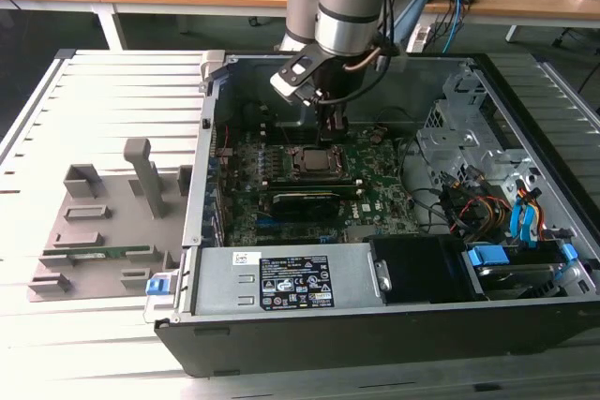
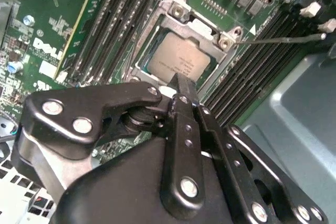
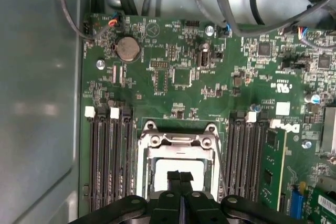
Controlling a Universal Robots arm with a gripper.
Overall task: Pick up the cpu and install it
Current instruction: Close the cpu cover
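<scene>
Pincer (image 3: 180,176) closed, fingertips pressed together with nothing between them, tips over one edge of the cpu (image 2: 177,59); contact can't be made out. Cpu lies flat, silvery top up, inside the socket frame (image 3: 176,141) on the green motherboard (image 3: 173,77), with banks of memory slots (image 3: 107,156) on either side. In the exterior view the arm reaches down into the open computer case (image 1: 525,325) on the slatted table (image 1: 122,81).
</scene>
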